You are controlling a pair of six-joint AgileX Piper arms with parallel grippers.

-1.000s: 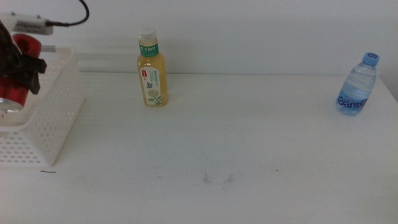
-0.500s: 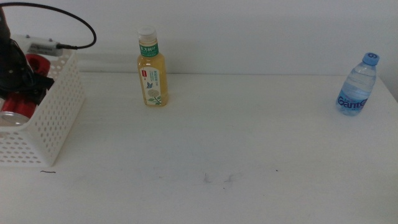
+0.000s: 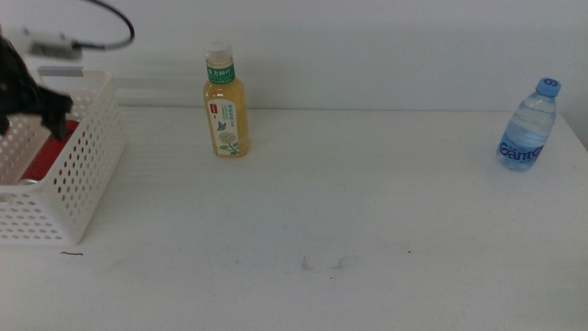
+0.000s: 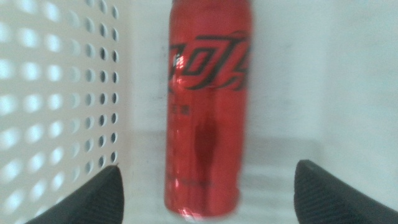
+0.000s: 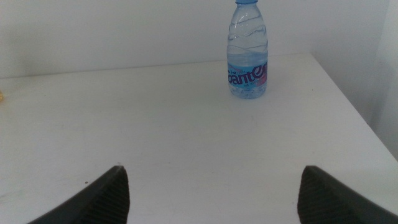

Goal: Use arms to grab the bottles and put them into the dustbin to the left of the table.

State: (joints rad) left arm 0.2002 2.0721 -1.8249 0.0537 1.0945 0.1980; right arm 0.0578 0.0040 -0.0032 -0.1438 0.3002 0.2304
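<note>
The slim red soda can point(image 4: 208, 106) lies on its side on the floor of the white perforated dustbin point(image 3: 78, 175), and its red shows through the holes point(image 3: 39, 164). My left gripper point(image 3: 32, 108) hangs open above the dustbin; in its wrist view the left gripper point(image 4: 208, 168) holds nothing, and the can lies free below the spread jaws. The yellow tea bottle point(image 3: 225, 103) stands upright at the back of the table point(image 3: 322, 202). The blue-capped water bottle point(image 3: 528, 127) stands at the far right. My right gripper point(image 5: 214, 171) is open and well short of the water bottle point(image 5: 249, 53).
The dustbin's perforated wall point(image 4: 56, 93) runs close beside the can. A black cable point(image 3: 101, 28) loops above the left arm. Faint scuff marks point(image 3: 322, 264) lie on the table near the front.
My left gripper opened and let the red can go. The can now lies low inside the dustbin, and the gripper is above it.
</note>
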